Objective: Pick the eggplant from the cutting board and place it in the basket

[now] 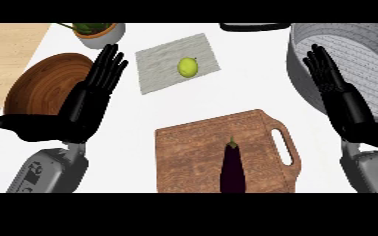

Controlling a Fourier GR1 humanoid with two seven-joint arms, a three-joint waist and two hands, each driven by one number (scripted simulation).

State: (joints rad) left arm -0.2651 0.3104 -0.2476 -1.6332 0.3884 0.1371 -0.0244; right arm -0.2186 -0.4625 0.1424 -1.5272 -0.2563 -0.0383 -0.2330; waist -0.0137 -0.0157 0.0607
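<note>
Between both hands: eggplant [233, 168] lying on cutting board [221, 152], stem pointing away, untouched. Left hand [92, 97] and right hand [338, 92] both open, fingers straight, holding nothing. Pick not yet begun; likely needing right hand lowering inward, then carrying toward basket [336, 47] beneath right fingertips. White counter [258, 80], cloth with lime [187, 66] ahead.

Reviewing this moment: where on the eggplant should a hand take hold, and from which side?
Probably across the eggplant's thick dark body, below the narrow stem end. It lies lengthwise on the cutting board, stem pointing away, so coming from above with fingers spanning its sides fits best.
</note>
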